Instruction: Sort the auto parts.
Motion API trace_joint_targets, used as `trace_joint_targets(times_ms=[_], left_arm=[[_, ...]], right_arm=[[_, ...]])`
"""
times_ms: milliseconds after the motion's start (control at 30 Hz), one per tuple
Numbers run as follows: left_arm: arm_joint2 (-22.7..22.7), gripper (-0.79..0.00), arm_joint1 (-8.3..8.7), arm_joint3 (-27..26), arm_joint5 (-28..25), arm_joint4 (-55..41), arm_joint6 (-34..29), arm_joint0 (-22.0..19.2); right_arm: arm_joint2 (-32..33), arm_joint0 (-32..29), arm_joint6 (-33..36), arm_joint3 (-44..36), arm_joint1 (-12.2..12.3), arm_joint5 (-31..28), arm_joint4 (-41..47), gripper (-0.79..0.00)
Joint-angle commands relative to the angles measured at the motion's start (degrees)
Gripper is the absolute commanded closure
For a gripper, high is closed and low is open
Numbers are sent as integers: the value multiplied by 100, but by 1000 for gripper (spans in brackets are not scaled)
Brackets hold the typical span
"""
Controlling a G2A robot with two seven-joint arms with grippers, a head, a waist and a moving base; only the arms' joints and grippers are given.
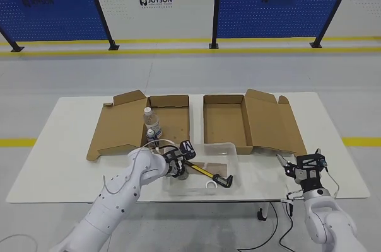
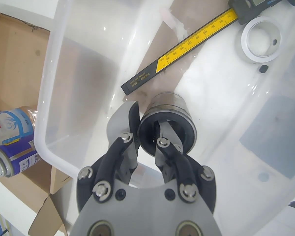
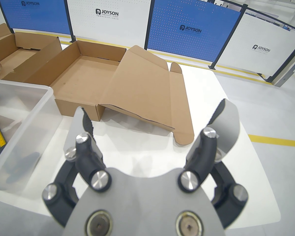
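Inside the clear plastic bin [image 2: 46,114] stands a steel bearing [image 2: 169,110] with a dark bore. My left gripper [image 2: 147,126] is shut on the bearing's wall, one finger inside the bore and the other outside. A yellow and black digital caliper [image 2: 199,37] and a white metal ring [image 2: 260,39] also lie in the bin [image 1: 223,148]. In the top view the left gripper [image 1: 178,165] sits in the bin's left end, beside the caliper [image 1: 206,171]. My right gripper [image 3: 153,121] hangs open over the table's front right part [image 1: 303,165], holding nothing.
Two open cardboard boxes sit behind the bin, one at the left [image 1: 124,123] with a water bottle [image 1: 151,118] and a spray can [image 2: 5,159], one at the right [image 1: 225,123] with its lid [image 3: 147,94] folded flat. A small black piece [image 2: 263,69] lies by the ring.
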Motion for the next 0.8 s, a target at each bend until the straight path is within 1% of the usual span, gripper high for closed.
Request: trace_joint_targets(times_ms=[0, 333, 500, 633, 767], left_arm=[[-37, 0, 14, -68, 10, -9, 55, 31], [-286, 0, 102, -596, 63, -136, 403, 357], [-481, 0, 142, -933, 279, -337, 705, 615], [-689, 0, 175, -1326, 460, -744, 866, 898], [-942, 0, 214, -1797, 554, -1504, 823, 1222]], right_arm=[[0, 0, 0, 0, 0, 0, 0, -785], [0, 0, 0, 0, 0, 0, 0, -785], [0, 0, 0, 0, 0, 0, 0, -785], [0, 0, 0, 0, 0, 0, 0, -785], [0, 0, 0, 0, 0, 0, 0, -785]])
